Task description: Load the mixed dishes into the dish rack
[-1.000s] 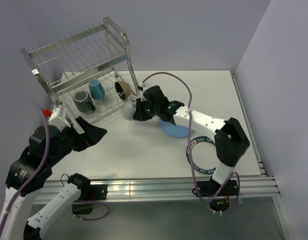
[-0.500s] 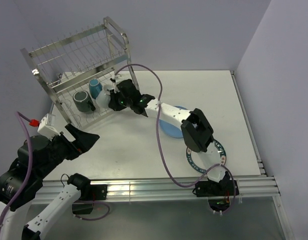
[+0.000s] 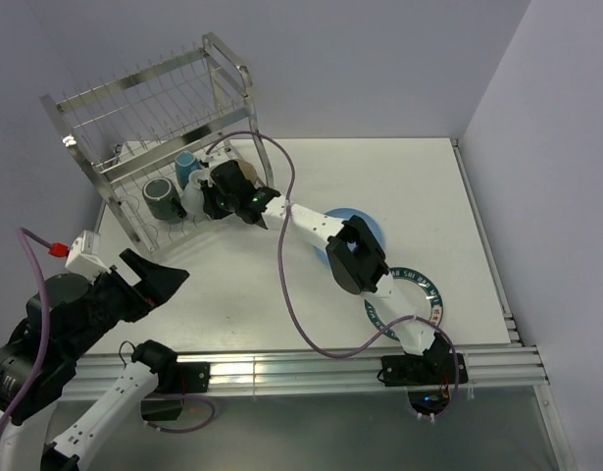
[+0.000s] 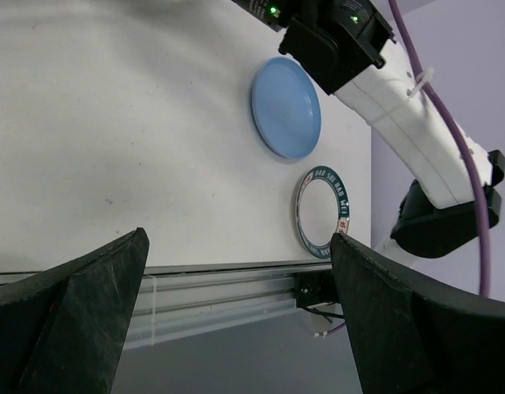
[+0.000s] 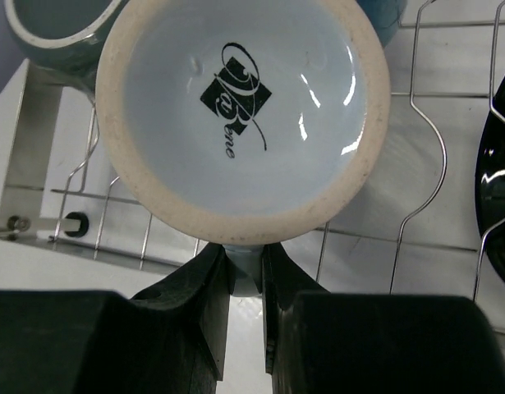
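a: what's the setting?
b: a white table (image 3: 232,294) boxed in by plain lilac walls (image 3: 379,59), with an aluminium rail (image 3: 301,365) along its near edge. the dish rack (image 3: 144,103) stands at the far left corner. the light-blue plate (image 3: 372,224) lies flat about mid-table. the white plate with dark lettered rim (image 3: 427,289) lies flat closer to the near edge, right of centre. the right arm crosses above both.

a: and in the rack?
b: on the wavy lower shelf, the dark mug (image 3: 164,196) is at the left, the blue mug (image 3: 188,169) is just behind it, and the black-and-tan bowl (image 3: 244,174) is at the right end. the pale cup (image 3: 195,200) is between them, its base with a black printed logo facing the wrist camera. i can't tell if it touches the wires.

a: grippers?
b: the right gripper (image 3: 218,191) is narrow, pinching a thin part at the cup's edge. the left gripper (image 3: 152,280) is spread wide with nothing in it, over the near left of the table.

a: what changed in the last second?
b: the right gripper carried the cup from over the table, just off the rack's right end, into the lower shelf. its arm hides more of the light-blue plate now. the left arm drew back toward the near edge, jaws as wide as before. plates and mugs lie where they were.
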Controlling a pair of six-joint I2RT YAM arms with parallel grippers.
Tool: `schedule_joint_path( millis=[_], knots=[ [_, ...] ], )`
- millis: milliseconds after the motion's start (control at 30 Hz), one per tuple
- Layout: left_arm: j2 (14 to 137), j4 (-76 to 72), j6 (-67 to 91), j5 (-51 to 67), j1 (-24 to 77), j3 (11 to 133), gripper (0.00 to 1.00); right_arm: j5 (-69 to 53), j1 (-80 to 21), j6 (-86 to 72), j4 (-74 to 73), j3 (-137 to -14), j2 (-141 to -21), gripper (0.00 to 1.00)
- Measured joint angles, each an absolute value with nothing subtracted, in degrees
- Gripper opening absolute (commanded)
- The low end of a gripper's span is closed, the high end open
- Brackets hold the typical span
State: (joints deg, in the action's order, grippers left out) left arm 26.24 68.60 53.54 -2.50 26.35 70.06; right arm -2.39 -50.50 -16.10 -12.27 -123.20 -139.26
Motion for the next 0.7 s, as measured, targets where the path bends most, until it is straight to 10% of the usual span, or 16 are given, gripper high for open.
schedule_joint_path(
  millis=[400,700],
  knots=[
    [24.97,71.20,55.00,-3.09,26.35,71.48,0.99,2.22,-50.68,-12.36,-12.80,-128.66,-144.62,0.02],
    [26.59,71.22,54.46,-2.79,26.35,71.50,0.99,2.76,-51.20,-10.41,-11.94,-128.38,-144.42,0.73]
  ],
)
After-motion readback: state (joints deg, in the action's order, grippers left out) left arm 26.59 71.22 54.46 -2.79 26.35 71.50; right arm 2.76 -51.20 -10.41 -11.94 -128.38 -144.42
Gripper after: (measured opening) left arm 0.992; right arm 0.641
